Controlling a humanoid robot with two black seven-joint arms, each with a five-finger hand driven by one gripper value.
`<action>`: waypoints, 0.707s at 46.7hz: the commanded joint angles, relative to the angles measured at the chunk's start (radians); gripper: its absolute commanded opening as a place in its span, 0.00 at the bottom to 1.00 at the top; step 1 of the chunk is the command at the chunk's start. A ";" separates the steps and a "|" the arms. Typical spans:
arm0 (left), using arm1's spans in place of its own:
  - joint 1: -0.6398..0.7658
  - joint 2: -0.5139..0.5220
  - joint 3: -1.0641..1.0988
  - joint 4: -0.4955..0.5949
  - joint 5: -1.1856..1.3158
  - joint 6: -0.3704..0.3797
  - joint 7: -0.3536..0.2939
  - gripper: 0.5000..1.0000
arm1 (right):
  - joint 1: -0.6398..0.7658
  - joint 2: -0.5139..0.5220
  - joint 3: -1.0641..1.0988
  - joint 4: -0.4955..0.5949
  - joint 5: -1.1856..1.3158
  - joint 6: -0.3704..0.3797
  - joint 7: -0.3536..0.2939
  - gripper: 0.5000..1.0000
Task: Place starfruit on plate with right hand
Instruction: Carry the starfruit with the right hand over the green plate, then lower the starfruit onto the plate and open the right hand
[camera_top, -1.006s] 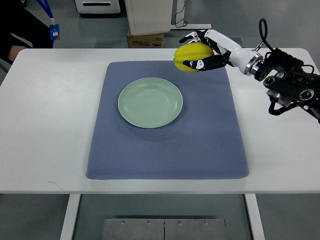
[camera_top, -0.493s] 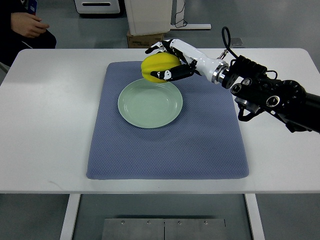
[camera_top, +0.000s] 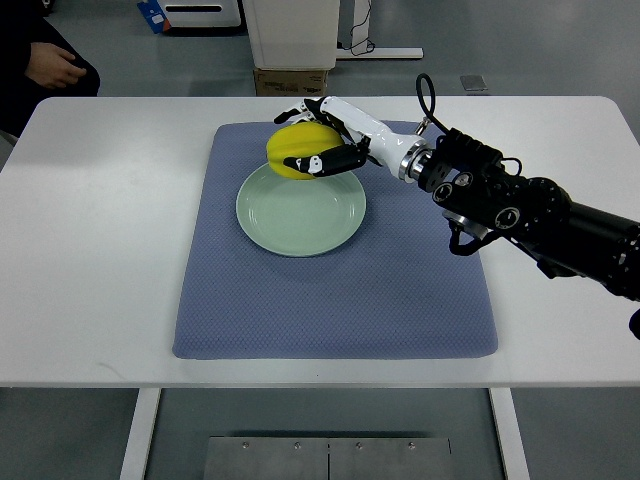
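We have one view only, looking steeply down from the robot's side onto the table, far enough back to show the whole mat and the floor beyond the far edge.

The white-and-black right robot hand covers the right side of the ridged yellow starfruit, and fruit and fingers together hide the far rim of the pale green round plate. Whether the fruit touches the plate cannot be told. The black right forearm runs off the right edge. At the top left, a person's hand is in view.
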 joint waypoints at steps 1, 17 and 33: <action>0.000 0.000 0.000 0.000 0.000 0.001 -0.001 1.00 | -0.010 0.000 0.000 -0.011 -0.002 0.001 0.000 0.00; -0.002 0.000 0.000 0.000 0.000 0.001 -0.001 1.00 | -0.040 0.000 -0.001 -0.005 -0.003 0.014 -0.027 0.00; 0.000 0.000 0.000 0.000 0.000 0.001 -0.001 1.00 | -0.046 0.000 0.002 -0.002 -0.002 0.057 -0.029 0.46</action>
